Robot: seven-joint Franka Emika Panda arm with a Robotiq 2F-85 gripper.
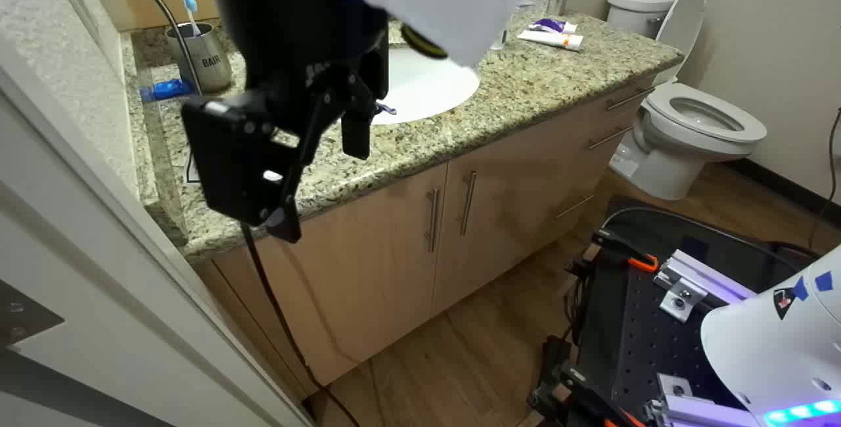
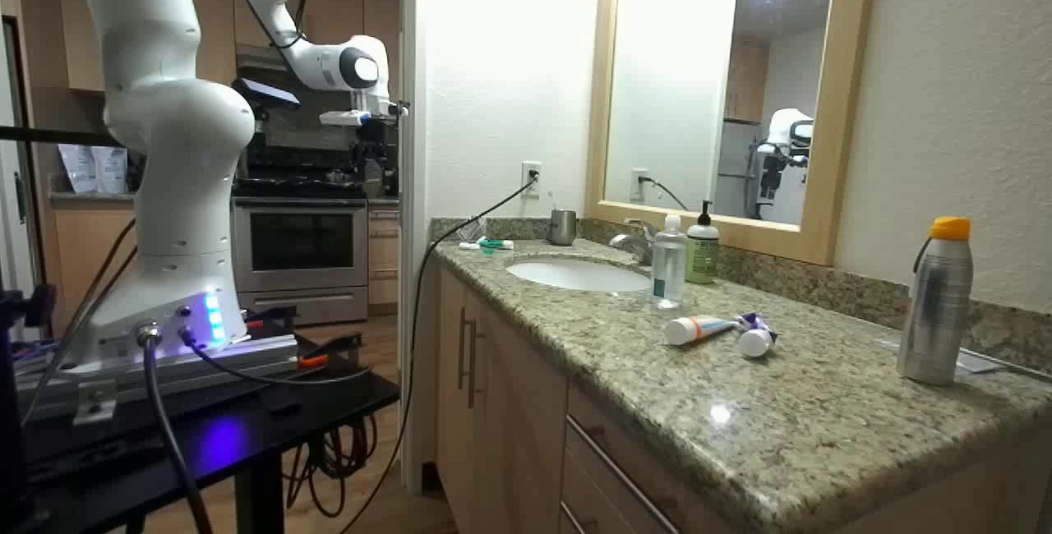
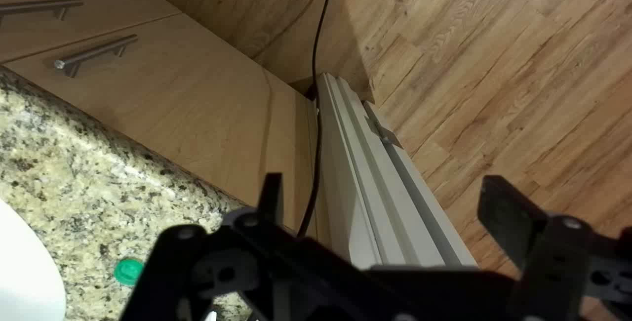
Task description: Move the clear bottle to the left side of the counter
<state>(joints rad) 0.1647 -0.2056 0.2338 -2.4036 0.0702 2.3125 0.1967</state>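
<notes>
The clear bottle stands upright on the counter, beside the sink and in front of the green soap bottle. In an exterior view only a small part near its base seems to show; the white arm part hides the rest. The speckled counter also shows in an exterior view and in the wrist view. My gripper is open and empty, high in front of the counter's end by the door frame, far from the bottle. In the wrist view its fingers are wide apart.
The green soap bottle and faucet stand behind the clear bottle. Toothpaste tubes lie near it; a metal bottle stands farther along. A metal cup, black cable and door frame are at the gripper's end.
</notes>
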